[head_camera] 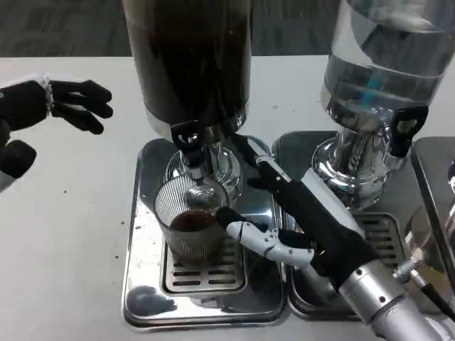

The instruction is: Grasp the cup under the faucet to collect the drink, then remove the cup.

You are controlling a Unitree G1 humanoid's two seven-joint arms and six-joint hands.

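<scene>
A clear ribbed cup stands on the slotted grate of a shiny metal drip tray at the lower centre of the frame, directly under the faucet of a tall dark drink dispenser. The cup holds a dark brown drink in its lower part. The faucet has a black lever and a chrome spout that hangs just above the cup's rim.

The right hand reaches in from the lower right of the frame, its silver forearm running off the bottom right corner. Its fingers stretch up beside the dispenser's chrome base to the right of the cup, and its thumb lies against the cup's right side — the hand is spread and partly around the cup, but it is not closed on it.

The left hand hovers at the upper left of the frame, well apart from the cup, above the white worktop; its fingers are spread and it holds nothing.

In the upper right stands a second dispenser with a clear tank of water, on its own drip tray — this one sits just beside the first tray
</scene>
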